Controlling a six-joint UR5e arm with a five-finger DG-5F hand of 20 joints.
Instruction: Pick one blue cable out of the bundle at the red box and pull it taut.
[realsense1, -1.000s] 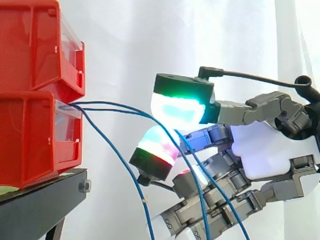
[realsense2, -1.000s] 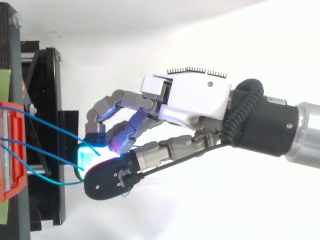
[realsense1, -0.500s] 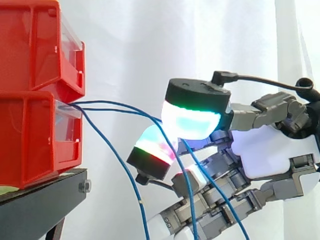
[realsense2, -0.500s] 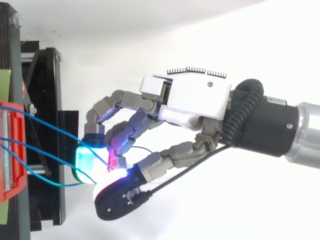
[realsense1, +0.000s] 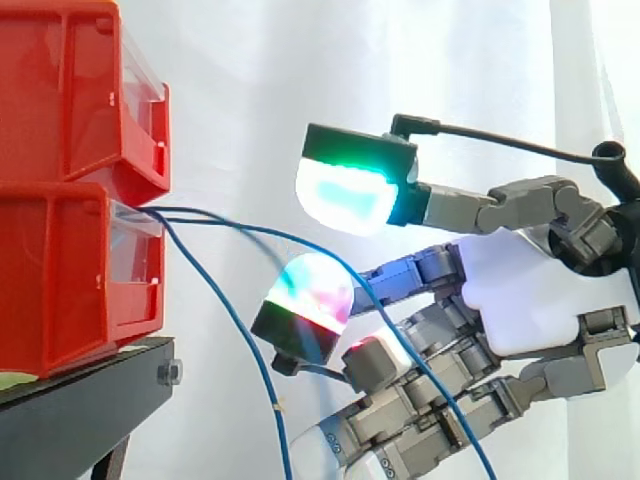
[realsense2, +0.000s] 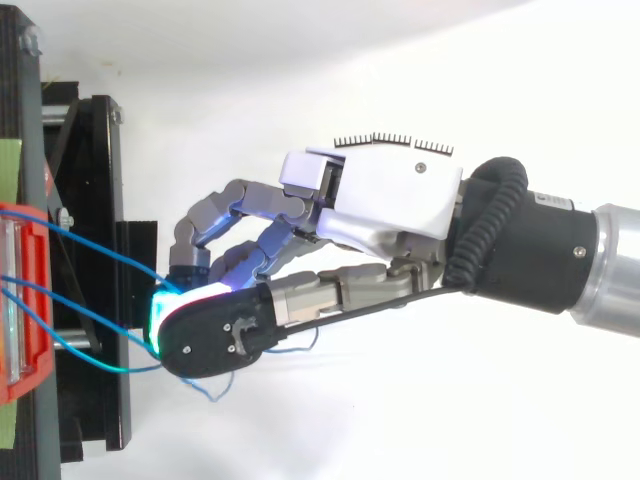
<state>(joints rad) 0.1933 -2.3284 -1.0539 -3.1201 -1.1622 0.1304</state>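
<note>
At mid-frame the hand (realsense1: 530, 300) holds its pads (realsense1: 340, 195) apart around one cable (realsense1: 250, 229), so pinch it squarely before drawing right, away from the box (realsense1: 60, 270).

Blocked straight ahead of the hand (realsense1: 530, 300) by two stacked bins (realsense1: 60, 250) on a black stand (realsense1: 70, 410), with only a narrow gap between. Crossed there by blue cables (realsense1: 250, 229), running from the lower bin toward the hand and sagging down in front of it. Open above the hand, and open to either side as seen from the top. Closed off beyond by the white curtain (realsense1: 260, 100). Hemmed in below and ahead by the stand's edge and the hanging cables.
</note>
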